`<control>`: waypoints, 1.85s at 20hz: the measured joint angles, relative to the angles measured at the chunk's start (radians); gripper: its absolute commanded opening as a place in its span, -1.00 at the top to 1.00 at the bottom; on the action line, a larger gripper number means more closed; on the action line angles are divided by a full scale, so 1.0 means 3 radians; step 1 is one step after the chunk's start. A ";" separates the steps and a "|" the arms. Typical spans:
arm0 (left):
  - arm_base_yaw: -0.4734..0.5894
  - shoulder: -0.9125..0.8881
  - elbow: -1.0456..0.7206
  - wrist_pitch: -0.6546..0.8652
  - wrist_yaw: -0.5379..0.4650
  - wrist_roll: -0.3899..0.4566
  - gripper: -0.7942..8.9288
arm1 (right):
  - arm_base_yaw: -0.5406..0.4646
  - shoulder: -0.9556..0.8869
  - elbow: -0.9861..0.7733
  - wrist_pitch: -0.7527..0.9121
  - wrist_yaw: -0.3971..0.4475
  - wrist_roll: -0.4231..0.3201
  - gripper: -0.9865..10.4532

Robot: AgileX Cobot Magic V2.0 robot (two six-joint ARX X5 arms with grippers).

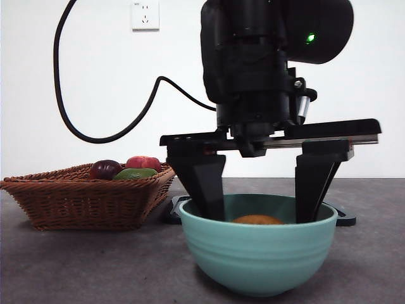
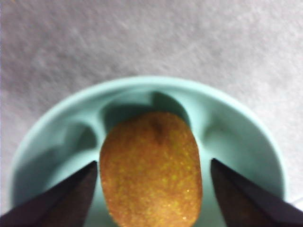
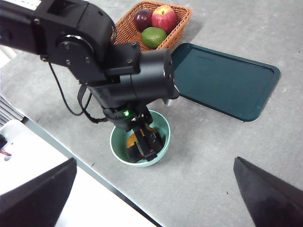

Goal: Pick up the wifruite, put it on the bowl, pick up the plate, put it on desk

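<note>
The orange-brown wifruite (image 1: 256,220) lies inside the teal bowl (image 1: 256,256). In the left wrist view the wifruite (image 2: 151,165) sits between my jaws with a gap on each side, on the floor of the bowl (image 2: 236,123). My left gripper (image 1: 261,212) is open, its jaws reaching down into the bowl on either side of the fruit. The flat dark teal plate (image 3: 222,80) lies on the desk (image 3: 213,156) behind the bowl (image 3: 116,146). My right gripper (image 3: 155,161) is open and empty, high above the desk.
A wicker basket (image 1: 69,196) stands at the left with a dark purple fruit (image 1: 104,168), a red apple (image 1: 144,163) and a green fruit (image 1: 135,173). A black cable (image 1: 95,136) hangs behind. The desk's front edge (image 3: 94,165) runs near the bowl.
</note>
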 measured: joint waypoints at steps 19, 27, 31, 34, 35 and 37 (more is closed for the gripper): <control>-0.0048 -0.1012 0.1270 -0.1289 -0.0621 0.0964 -0.32 | 0.0000 0.0000 0.0000 0.0011 -0.0001 0.0000 -0.28; -0.0064 -0.2134 0.0821 -0.1269 -0.0636 0.1013 -0.32 | 0.0000 0.0000 0.0000 0.0014 0.0004 0.0070 -0.28; -0.0064 -0.2885 -0.0092 -0.0872 -0.0636 0.1011 -0.32 | 0.0000 0.0000 0.0000 0.0015 0.0005 0.0167 -0.28; -0.0065 -0.3488 -0.0707 -0.0643 -0.0633 0.1011 -0.32 | 0.0000 0.0000 0.0000 0.0014 0.0005 0.0211 -0.28; -0.0067 -0.3667 -0.0885 -0.0617 -0.0631 0.1010 -0.32 | 0.0000 0.0000 0.0000 0.0014 0.0005 0.0221 -0.28; -0.0081 -0.4008 -0.1207 -0.0500 -0.0612 0.1001 -0.32 | 0.0000 0.0000 0.0000 0.0014 0.0006 0.0242 -0.28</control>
